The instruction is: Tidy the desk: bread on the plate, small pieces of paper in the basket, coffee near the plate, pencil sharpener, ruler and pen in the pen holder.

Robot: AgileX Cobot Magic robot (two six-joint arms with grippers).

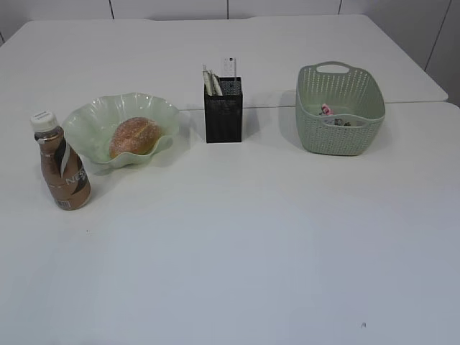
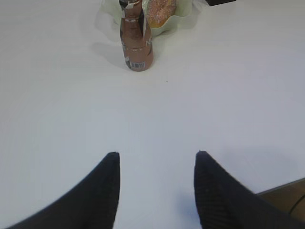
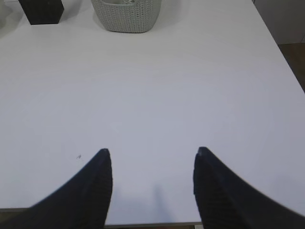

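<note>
The bread (image 1: 134,136) lies in the wavy green plate (image 1: 88,122) at the left of the desk (image 1: 237,237). Just in front and to the left of the plate the coffee (image 1: 63,162) bottle stands upright. The black mesh pen holder (image 1: 223,109) stands at the back middle with pale sticks and a white piece poking out. The basket (image 1: 339,108) at the back right holds small scraps of paper (image 1: 328,111). Neither gripper shows in the exterior view. My left gripper (image 2: 156,155) hangs open over bare desk, well short of the coffee (image 2: 136,43) and bread (image 2: 161,12). My right gripper (image 3: 152,151) is open above the desk's near edge.
A seam between two tabletops runs behind the basket. In the right wrist view the basket (image 3: 126,14) and pen holder (image 3: 43,10) sit far ahead, and the desk's right edge (image 3: 281,52) drops to the floor. A tiny dark speck (image 3: 79,156) marks the surface.
</note>
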